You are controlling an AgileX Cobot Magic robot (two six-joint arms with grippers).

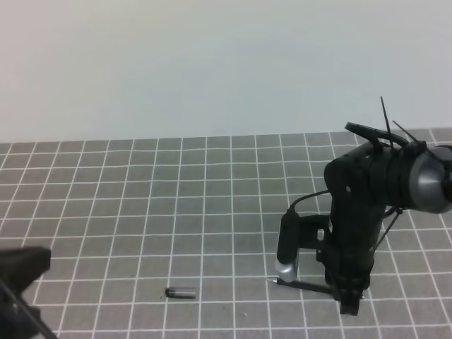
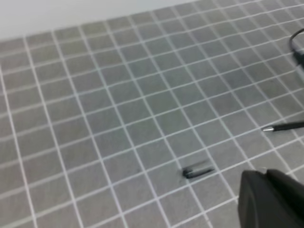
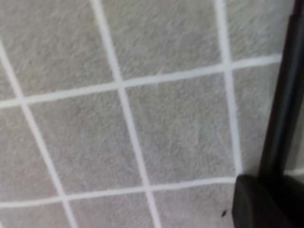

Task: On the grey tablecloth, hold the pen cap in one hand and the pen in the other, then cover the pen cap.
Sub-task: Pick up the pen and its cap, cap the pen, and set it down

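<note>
**Grey cloth, pen under the right gripper, cap alone**

Grey flat tablecloth [image 1: 141, 198] ruled with thin white lines into small squares: spreads under everything.

Short black tubular pen cap [image 1: 181, 293]: lies on its side on the cloth, untouched, with bare squares all round it.

Slim black stick pen [image 1: 300, 285] with a silvery pointed tip: lies flat on the cloth, well to the right of the pen cap, tip aimed back toward the cap, rear end hidden beneath the arm.

Black right gripper [image 1: 347, 300]: stands low over the pen's rear end, further right of the cap than the tip. Cannot tell whether spread or pinching the pen; fingers hidden from above, and only a blurred dark edge in the wrist view.

Black left gripper [image 2: 268, 199]: hovers well to the left of the cap, apart from it, fingers pressed together on nothing.
</note>
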